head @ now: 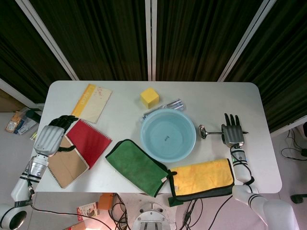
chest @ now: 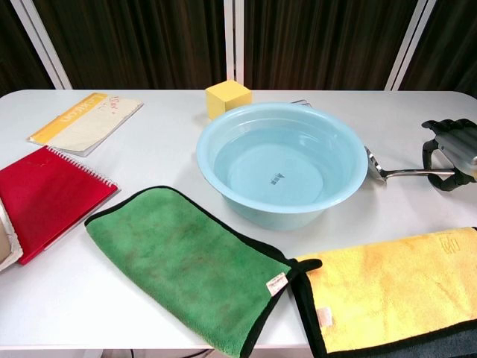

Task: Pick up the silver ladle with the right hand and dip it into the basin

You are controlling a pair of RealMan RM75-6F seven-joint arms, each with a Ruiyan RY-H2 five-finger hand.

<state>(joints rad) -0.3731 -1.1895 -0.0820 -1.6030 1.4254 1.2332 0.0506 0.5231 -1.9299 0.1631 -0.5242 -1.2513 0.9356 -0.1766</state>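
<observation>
At the right edge of the chest view, the right robot hand (chest: 455, 149) is cut off, so its grip on the silver ladle (chest: 406, 172) handle cannot be judged. The ladle's bowl is partly hidden behind the basin (chest: 223, 179) rim. At lower left, the brown notebook (chest: 4, 242) shows only a sliver. Behind the basin in the head view, a clear object (head: 165, 107) is too small to identify.

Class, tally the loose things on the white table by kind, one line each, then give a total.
Notebooks: 3 (yellow, red, brown)
Cloths: 2 (green, yellow)
Basin: 1
Silver ladle: 1
Yellow cube: 1
Clear tube: 1
Total: 9
</observation>
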